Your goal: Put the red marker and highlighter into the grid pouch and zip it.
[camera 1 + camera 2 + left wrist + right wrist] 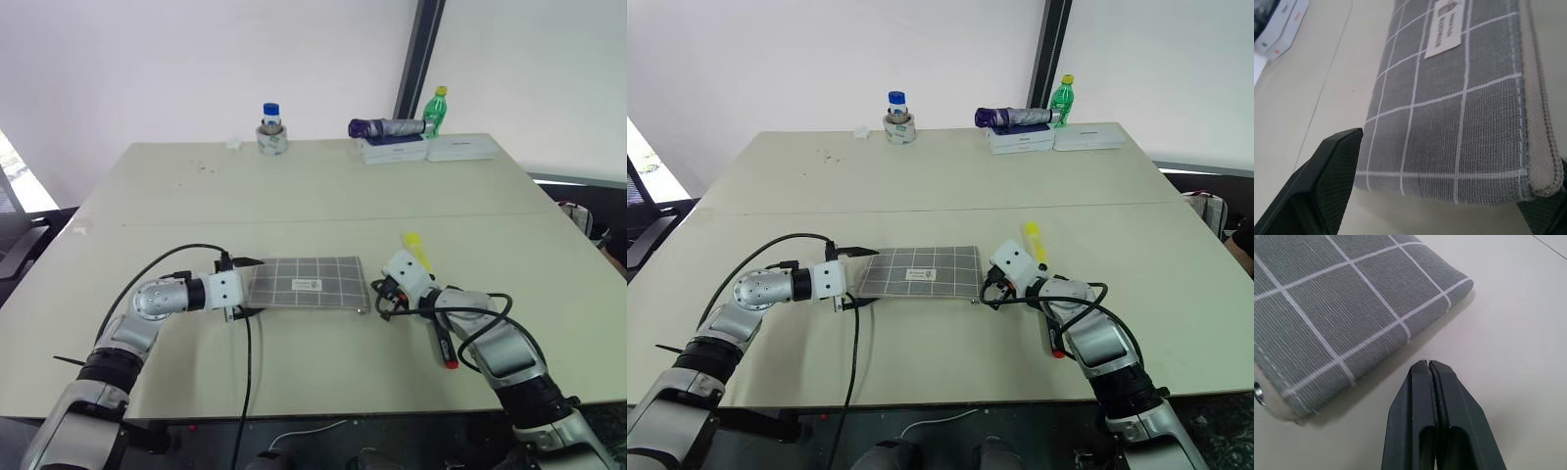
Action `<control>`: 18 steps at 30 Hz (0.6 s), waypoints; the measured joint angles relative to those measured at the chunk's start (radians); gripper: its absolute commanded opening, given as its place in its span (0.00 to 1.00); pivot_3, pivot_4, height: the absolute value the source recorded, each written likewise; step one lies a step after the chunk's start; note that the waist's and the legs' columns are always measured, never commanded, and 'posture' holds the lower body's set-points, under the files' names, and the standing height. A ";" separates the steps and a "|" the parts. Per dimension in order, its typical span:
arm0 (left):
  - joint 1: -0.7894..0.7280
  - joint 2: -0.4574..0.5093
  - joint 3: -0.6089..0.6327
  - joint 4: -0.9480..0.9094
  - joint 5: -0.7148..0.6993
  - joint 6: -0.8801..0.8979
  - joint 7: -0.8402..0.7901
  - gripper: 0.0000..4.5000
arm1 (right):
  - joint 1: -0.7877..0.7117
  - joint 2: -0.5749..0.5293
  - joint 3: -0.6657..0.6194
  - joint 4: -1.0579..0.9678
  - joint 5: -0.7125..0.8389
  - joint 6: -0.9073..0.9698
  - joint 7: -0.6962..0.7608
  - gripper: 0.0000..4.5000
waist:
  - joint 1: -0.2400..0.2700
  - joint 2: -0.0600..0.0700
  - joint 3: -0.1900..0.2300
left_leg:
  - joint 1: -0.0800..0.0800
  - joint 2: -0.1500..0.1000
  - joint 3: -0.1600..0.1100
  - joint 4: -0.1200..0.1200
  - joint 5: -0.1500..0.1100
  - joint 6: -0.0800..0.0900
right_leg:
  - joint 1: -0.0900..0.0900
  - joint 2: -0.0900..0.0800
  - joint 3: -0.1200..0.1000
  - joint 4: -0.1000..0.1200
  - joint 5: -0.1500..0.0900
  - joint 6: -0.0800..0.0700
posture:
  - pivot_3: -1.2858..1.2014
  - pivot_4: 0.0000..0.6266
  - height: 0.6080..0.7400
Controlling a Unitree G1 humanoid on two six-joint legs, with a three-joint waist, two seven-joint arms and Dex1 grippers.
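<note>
Beige table (313,196): grid pouch (309,281) between spread left claw (245,287), clenched, seemingly empty right claw (1428,364).

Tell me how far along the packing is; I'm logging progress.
Nothing is packed yet: the red marker and the highlighter lie on the table outside the grid pouch. In hand: the open left gripper straddles the pouch's end, the shut right gripper beside the other. Left: loading, zipping.

A pale beige counter (313,186) stands before plain white walls (176,59), a dark vertical post (419,54) rising behind its far edge
</note>
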State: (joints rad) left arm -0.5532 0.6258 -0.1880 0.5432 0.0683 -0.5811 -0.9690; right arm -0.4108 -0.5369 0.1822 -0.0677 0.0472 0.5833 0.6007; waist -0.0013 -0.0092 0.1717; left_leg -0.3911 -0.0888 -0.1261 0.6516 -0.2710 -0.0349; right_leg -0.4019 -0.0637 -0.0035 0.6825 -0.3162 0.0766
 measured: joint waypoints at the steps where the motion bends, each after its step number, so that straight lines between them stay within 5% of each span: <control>1: 0.000 0.000 -0.001 -0.001 -0.004 0.000 -0.008 1.00 | -0.002 0.001 0.001 0.001 -0.002 0.001 0.000 0.01 | -0.001 0.000 0.000 | 0.000 0.000 0.000 0.000 0.000 0.000 | 0.000 0.000 0.000 0.000 0.000 0.000 | 0.52 0.24 1.00; 16: 0.037 -0.017 -0.016 -0.080 -0.042 0.007 -0.074 1.00 | -0.012 0.027 0.015 0.002 -0.006 -0.001 0.013 0.01 | -0.015 0.000 0.000 | 0.000 0.000 0.000 0.000 0.000 0.000 | -0.001 0.000 0.000 0.001 0.000 0.000 | 0.52 0.24 1.00; 18: 0.044 -0.014 -0.016 -0.092 -0.051 0.009 -0.079 0.89 | -0.013 0.027 0.017 0.003 -0.007 -0.001 0.014 0.00 | -0.015 0.000 0.000 | 0.000 0.000 0.000 0.000 0.000 0.000 | -0.001 0.000 0.000 0.001 0.000 0.000 | 0.52 0.24 1.00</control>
State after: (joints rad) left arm -0.5097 0.6116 -0.2041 0.4509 0.0169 -0.5725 -1.0478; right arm -0.4241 -0.5095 0.1994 -0.0651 0.0407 0.5820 0.6143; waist -0.0164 -0.0092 0.1717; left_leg -0.3911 -0.0885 -0.1262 0.6513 -0.2709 -0.0350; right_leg -0.4026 -0.0633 -0.0033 0.6834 -0.3162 0.0765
